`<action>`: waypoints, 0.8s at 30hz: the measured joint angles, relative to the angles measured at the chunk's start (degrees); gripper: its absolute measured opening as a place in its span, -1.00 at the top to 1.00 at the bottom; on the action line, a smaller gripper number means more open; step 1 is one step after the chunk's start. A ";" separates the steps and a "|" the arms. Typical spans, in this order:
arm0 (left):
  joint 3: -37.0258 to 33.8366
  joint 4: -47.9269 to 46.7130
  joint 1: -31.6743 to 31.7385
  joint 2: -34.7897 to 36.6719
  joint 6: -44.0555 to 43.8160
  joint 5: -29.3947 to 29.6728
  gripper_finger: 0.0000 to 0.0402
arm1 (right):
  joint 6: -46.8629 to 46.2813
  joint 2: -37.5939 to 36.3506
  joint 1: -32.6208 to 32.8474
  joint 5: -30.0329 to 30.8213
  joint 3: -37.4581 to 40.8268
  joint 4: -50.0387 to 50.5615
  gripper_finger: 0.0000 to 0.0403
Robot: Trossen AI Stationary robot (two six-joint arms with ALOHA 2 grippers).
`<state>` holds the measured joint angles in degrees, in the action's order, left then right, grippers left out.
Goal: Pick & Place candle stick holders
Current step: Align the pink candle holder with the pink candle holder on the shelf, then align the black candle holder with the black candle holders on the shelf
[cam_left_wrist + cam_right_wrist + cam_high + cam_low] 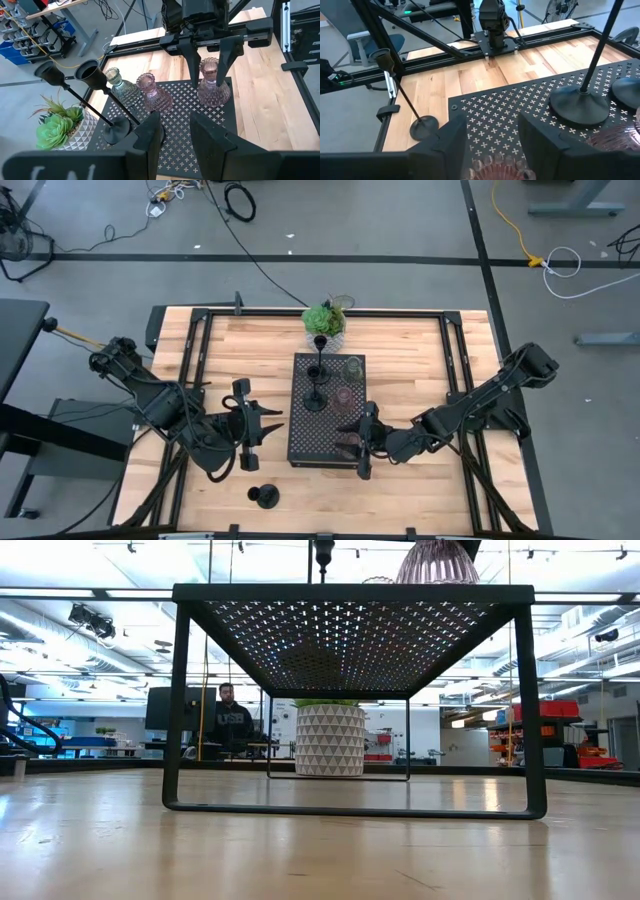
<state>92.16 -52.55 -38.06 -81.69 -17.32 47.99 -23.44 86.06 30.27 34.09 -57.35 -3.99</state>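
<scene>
The black perforated tray stands mid-table. On it stand two black thin-stemmed holders, a clear glass cup, a pink cup and a second pink cup near the tray's near right corner. My right gripper is open, one finger on each side of that second pink cup. My left gripper is open and empty, left of the tray. A third black holder stands on the table near the front edge. My right gripper has its fingers on either side of the pink cup's neck, coming level from the table's right. The cup stands upright with its base on the tray. I cannot tell whether the fingers touch it.
The green potted plant stands behind the tray at the far edge. Black frame rails run along the table's left, right and far sides. A person sits in the room beyond. Bare wood lies left and right of the tray.
</scene>
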 joint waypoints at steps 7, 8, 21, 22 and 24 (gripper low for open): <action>0.00 0.02 0.00 0.00 0.00 0.00 0.46 | 1.48 0.00 -0.20 0.86 0.01 -0.02 0.22; 0.00 0.02 0.00 0.00 0.02 0.00 0.46 | 1.68 0.00 -0.22 1.46 0.01 0.04 0.20; 0.00 0.02 0.00 0.00 0.02 0.00 0.46 | 6.01 0.00 -2.51 2.39 0.01 -3.49 0.07; 0.00 0.01 0.00 0.00 0.02 0.00 0.46 | 6.57 0.00 -2.55 2.27 0.01 -4.45 0.09; 0.00 0.02 0.00 0.00 0.02 0.00 0.46 | 8.21 0.00 -2.56 2.27 0.01 -5.81 0.12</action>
<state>92.16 -52.53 -38.06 -81.69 -17.30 47.99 -15.23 86.06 27.70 36.36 -57.34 -9.80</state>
